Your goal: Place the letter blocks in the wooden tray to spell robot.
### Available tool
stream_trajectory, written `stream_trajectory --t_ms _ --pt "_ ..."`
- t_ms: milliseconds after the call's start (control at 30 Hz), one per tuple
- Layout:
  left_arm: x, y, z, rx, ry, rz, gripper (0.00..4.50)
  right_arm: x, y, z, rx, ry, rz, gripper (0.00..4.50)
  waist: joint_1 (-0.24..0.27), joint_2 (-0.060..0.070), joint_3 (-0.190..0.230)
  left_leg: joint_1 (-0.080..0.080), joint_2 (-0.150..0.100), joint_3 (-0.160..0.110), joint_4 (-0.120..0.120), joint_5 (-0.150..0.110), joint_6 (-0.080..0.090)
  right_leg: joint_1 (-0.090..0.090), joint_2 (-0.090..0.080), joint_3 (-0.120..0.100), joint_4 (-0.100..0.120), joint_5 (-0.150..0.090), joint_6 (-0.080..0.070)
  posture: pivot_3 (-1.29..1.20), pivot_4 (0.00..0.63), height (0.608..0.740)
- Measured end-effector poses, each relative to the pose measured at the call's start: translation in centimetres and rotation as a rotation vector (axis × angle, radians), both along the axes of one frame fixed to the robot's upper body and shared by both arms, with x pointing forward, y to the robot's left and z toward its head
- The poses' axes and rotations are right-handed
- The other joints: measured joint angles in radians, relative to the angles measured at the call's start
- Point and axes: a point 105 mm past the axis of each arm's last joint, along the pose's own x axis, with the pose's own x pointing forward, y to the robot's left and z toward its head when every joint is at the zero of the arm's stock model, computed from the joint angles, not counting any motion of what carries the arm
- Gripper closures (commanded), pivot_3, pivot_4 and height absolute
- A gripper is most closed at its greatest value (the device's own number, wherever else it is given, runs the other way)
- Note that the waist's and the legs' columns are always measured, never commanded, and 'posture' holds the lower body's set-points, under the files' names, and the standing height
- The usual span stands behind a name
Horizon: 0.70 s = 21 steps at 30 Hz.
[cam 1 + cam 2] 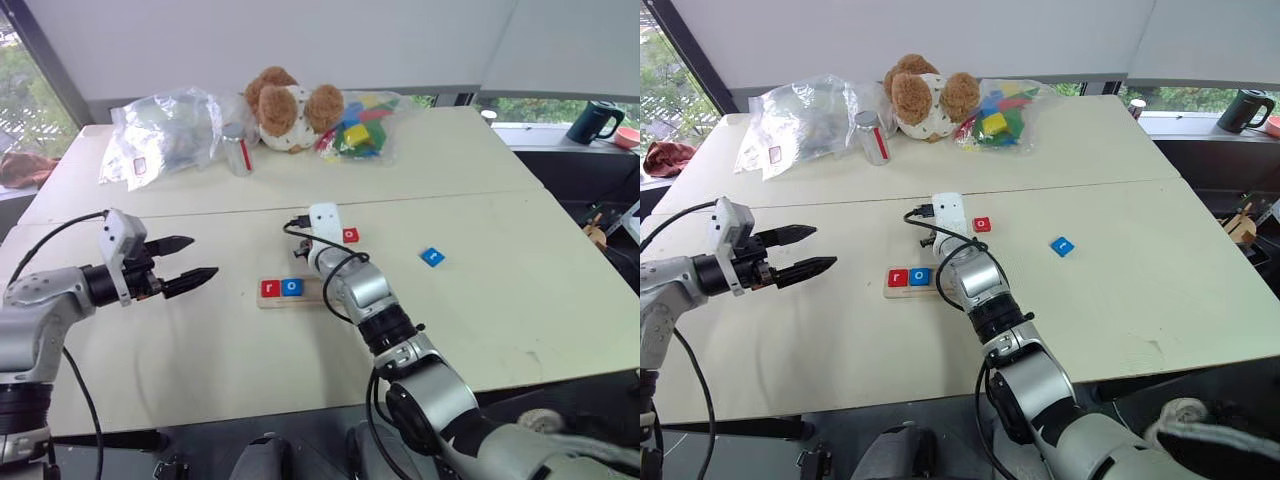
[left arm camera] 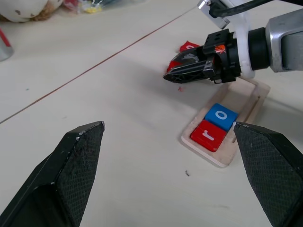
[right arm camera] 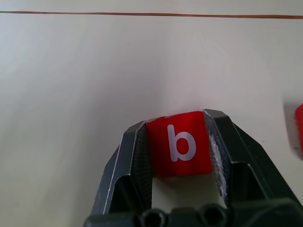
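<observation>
A: How many letter blocks?
B: Five. Red r (image 1: pixel 270 288) and blue o (image 1: pixel 291 287) sit in the wooden tray (image 1: pixel 309 296), frame centre; red o (image 1: pixel 350 235) and a blue block (image 1: pixel 432 256) lie right.
A: Grippers?
B: Right gripper (image 3: pixel 177 142) clamps red b (image 3: pixel 179 144); left gripper (image 1: pixel 190 262) gapes wide, empty.

The wooden tray (image 1: pixel 300 297) is long, pale and lies flat on the table. A red r block (image 1: pixel 270 289) and a blue o block (image 1: pixel 291 287) sit side by side at its left end. A red b block (image 3: pixel 179 143) is pinched between black fingers. A red block (image 1: pixel 350 236) and a blue block (image 1: pixel 432 257) lie loose beyond the tray.
</observation>
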Motion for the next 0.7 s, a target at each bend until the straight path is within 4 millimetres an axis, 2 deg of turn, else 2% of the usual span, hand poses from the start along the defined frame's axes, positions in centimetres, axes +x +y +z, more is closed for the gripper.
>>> stream_trajectory --t_ms 67,133,200,267,367,500,567,700 --pt "-0.1 -0.9 0.1 0.01 0.004 -0.041 0.0 -0.2 -0.5 0.8 0.014 -0.02 0.028 3.27 0.0 0.0 0.0 -0.003 0.0 0.0 0.0 0.0 0.0 -0.001 0.0 0.0 0.0 0.0 0.0 0.0 0.15 0.74" --pt "-0.6 -2.4 0.2 0.022 0.01 -0.118 0.0 -0.5 -1.7 3.3 0.044 -0.068 0.061 3.27 0.005 0.0 0.0 -0.009 0.0 -0.001 0.002 0.0 0.0 -0.006 0.0 0.0 0.001 0.0 0.0 0.0 0.15 0.74" --pt "-1.3 -4.0 0.2 0.04 0.025 -0.198 0.0 -1.3 -4.3 5.9 0.063 -0.127 0.072 3.27 0.015 0.0 0.0 -0.01 0.0 -0.001 0.002 -0.001 0.001 -0.007 0.0 0.0 0.0 0.0 0.0 0.0 0.15 0.74" --pt "-1.8 -5.6 0.3 0.062 0.031 -0.277 0.0 -2.8 -7.7 7.3 0.067 -0.153 0.049 3.27 0.029 0.0 0.0 -0.01 -0.001 -0.002 0.001 -0.001 0.002 -0.007 0.0 0.0 0.0 0.0 0.0 0.0 0.15 0.74" --pt "-2.2 -7.3 1.0 0.086 0.024 -0.362 0.0 -5.9 -11.0 5.8 0.086 -0.076 0.002 3.27 0.033 0.0 0.0 -0.01 -0.001 -0.002 0.001 -0.003 0.004 -0.006 0.0 0.0 -0.002 0.0 0.0 0.0 0.15 0.74" --pt "-2.2 -8.6 1.8 0.096 0.013 -0.437 0.0 -10.2 -13.9 2.8 0.1 0.042 -0.097 3.27 0.027 0.0 0.0 -0.009 -0.001 -0.001 0.001 -0.004 0.008 -0.006 0.001 0.001 -0.002 0.0 0.0 0.0 0.15 0.74" --pt "-2.1 -8.8 1.4 0.091 0.033 -0.448 0.0 -11.7 -15.5 1.4 0.088 0.085 -0.17 3.27 0.025 0.0 0.0 -0.008 -0.001 0.0 0.002 -0.004 0.008 -0.006 0.001 0.002 -0.002 0.0 0.0 0.0 0.15 0.74" --pt "-1.6 -8.7 -0.1 0.122 0.072 -0.453 0.0 -12.9 -17.1 -0.1 0.087 0.106 -0.276 3.27 0.026 0.0 0.0 -0.005 0.0 0.001 0.003 -0.002 0.006 -0.003 0.004 0.002 -0.002 0.0 0.0 0.0 0.15 0.74"
